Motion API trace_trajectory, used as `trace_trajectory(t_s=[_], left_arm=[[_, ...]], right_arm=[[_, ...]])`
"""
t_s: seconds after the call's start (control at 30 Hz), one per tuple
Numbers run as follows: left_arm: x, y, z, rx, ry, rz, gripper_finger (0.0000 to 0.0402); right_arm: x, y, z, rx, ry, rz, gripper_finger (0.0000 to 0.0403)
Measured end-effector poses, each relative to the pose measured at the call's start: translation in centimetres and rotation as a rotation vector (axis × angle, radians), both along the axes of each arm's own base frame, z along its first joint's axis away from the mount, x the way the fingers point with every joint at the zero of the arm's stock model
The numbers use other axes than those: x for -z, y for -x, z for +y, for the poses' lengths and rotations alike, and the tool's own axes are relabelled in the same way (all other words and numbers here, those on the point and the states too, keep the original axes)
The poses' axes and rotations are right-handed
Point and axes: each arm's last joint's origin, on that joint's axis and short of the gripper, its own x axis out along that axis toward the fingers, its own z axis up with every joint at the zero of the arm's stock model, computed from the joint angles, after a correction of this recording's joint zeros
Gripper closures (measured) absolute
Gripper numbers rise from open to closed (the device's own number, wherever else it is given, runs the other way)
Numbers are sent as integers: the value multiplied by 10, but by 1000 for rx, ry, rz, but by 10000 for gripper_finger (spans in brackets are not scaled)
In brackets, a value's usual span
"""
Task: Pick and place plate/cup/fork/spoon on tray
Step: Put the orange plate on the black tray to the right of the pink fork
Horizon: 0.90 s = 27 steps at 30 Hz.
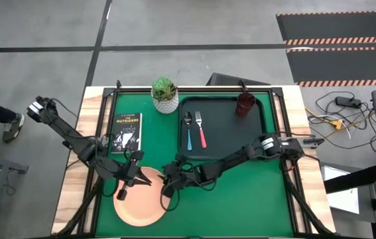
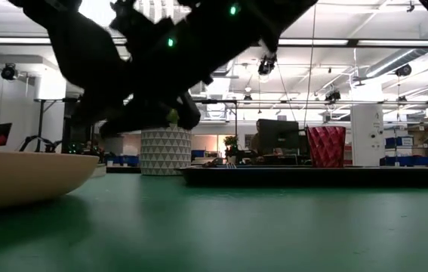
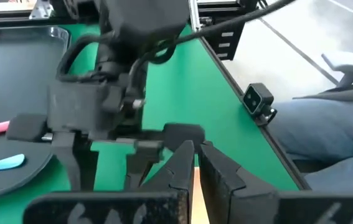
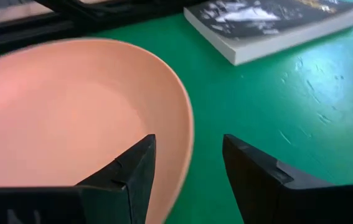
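The salmon plate (image 1: 142,200) lies on the green mat near the table's front, left of centre; it also shows in the low view (image 2: 25,177). My left gripper (image 1: 124,191) is above its inside, shut on nothing. My right gripper (image 1: 168,197) is open at its right rim, one finger over the plate's inside (image 4: 132,171), the other outside over the mat (image 4: 260,180). The black tray (image 1: 224,143) at the back holds the blue-handled spoon (image 1: 189,133), the pink-handled fork (image 1: 201,131) and the maroon cup (image 1: 245,103). My left gripper is shut and empty over the plate, coming nearly level from the table's left. The plate below shows as a thin salmon strip through the gap between the fingers.
A white pot with a green plant (image 1: 165,95) stands at the back, left of the tray. A black book (image 1: 126,133) lies on the mat left of the tray, just behind the plate. A person's jeans-clad leg (image 3: 332,137) shows beside the table.
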Motion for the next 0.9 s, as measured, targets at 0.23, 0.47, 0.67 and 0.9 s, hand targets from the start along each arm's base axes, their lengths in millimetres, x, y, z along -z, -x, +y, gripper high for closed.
trace_trajectory(t_s=[0.23, 0.47, 0.67, 0.9], left_arm=[[1, 0, 1, 6, -14, -6, 396], [1, 0, 1, 12, -29, -12, 396], [1, 0, 1, 11, -29, -13, 396], [1, 0, 1, 11, -28, -14, 396]], right_arm=[[14, -2, -5, 15, -30, 26, 232], [26, -3, -3, 4, -108, 39, 231], [36, -3, -2, -5, -117, 55, 245], [35, -4, -2, -8, -131, 49, 307]])
